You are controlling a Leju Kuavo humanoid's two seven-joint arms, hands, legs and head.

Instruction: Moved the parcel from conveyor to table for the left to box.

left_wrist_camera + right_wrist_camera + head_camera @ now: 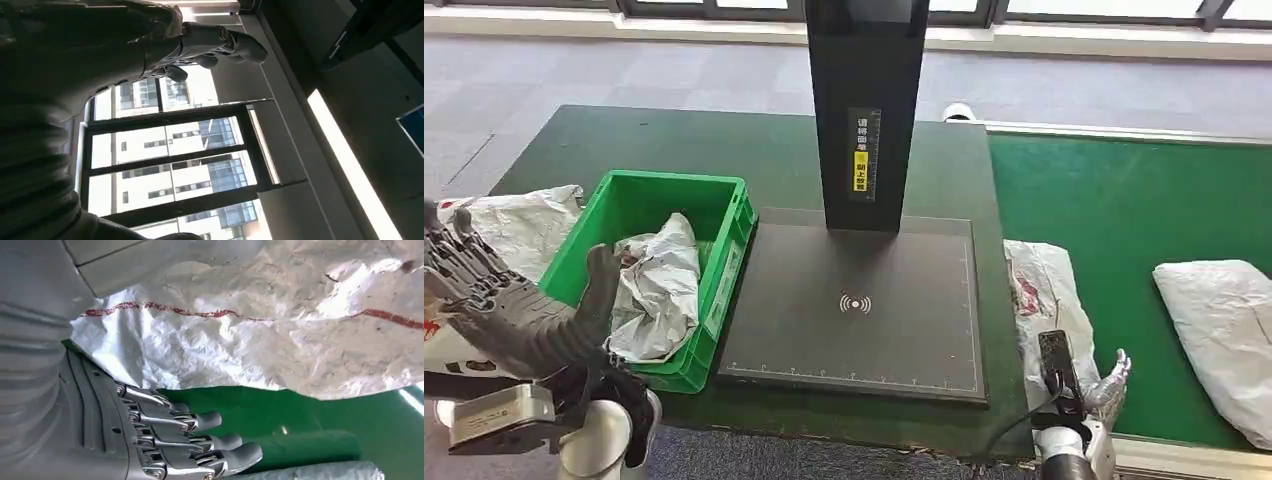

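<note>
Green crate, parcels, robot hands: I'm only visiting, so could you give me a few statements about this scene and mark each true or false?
1. The green crate holds a crumpled white parcel. True.
2. The right hand is gripping a parcel. False: it holds nothing, fingers apart, beside the parcel at the belt edge.
3. A parcel lies on the dark scanner pad. False: the pad is bare.
4. Another white parcel lies on the green conveyor. True.
5. The left hand is raised near the crate, holding nothing. True.
</note>
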